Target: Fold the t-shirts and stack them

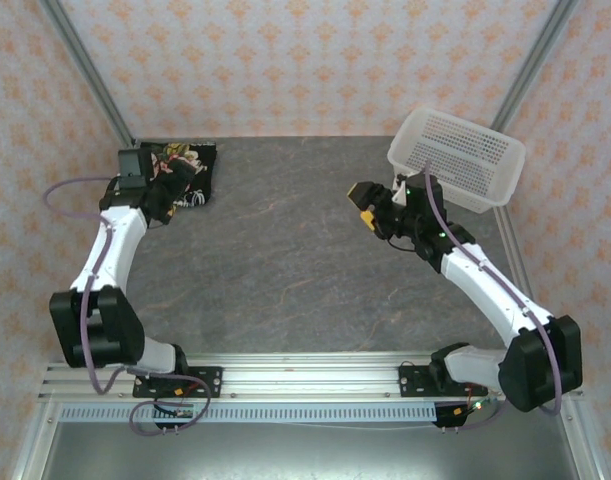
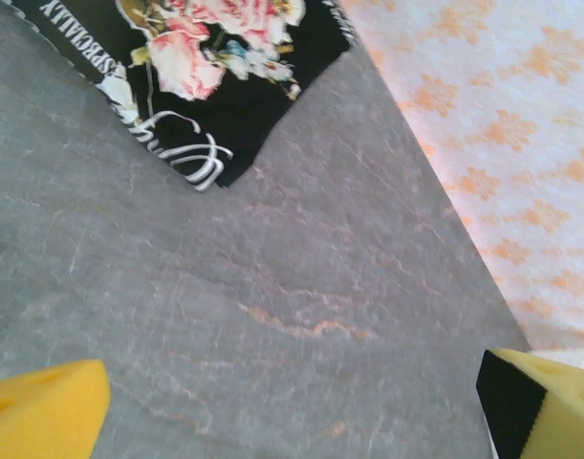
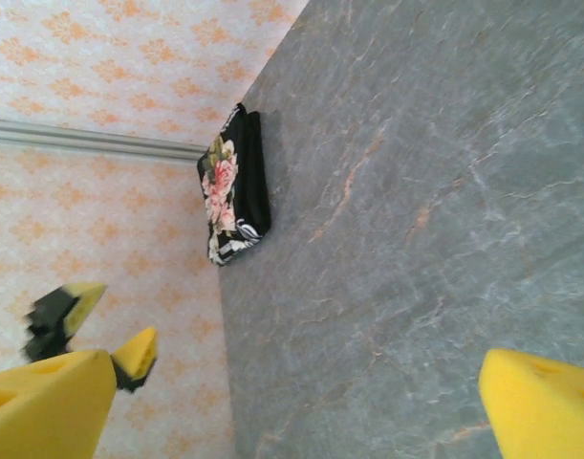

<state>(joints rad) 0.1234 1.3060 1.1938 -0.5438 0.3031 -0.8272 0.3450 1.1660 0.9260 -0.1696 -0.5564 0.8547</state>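
Note:
The t-shirt (image 1: 197, 160), black with a pink-rose print, lies folded in the table's back left corner. My left gripper (image 1: 173, 186) hovers over its near edge. In the left wrist view the t-shirt (image 2: 215, 67) sits at the top left, and the left gripper (image 2: 292, 411) is open with bare table between its yellow pads (image 2: 43, 411). My right gripper (image 1: 363, 203) hangs above the table's right half, well away from the shirt. In the right wrist view the right gripper (image 3: 292, 406) is open and holds nothing, with the t-shirt (image 3: 236, 186) far off by the wall.
A white perforated basket (image 1: 455, 158) stands tilted at the back right, just behind the right arm's wrist. The grey stone-patterned table (image 1: 285, 260) spreads between the arms. Patterned walls close the back and sides; a metal rail runs along the near edge.

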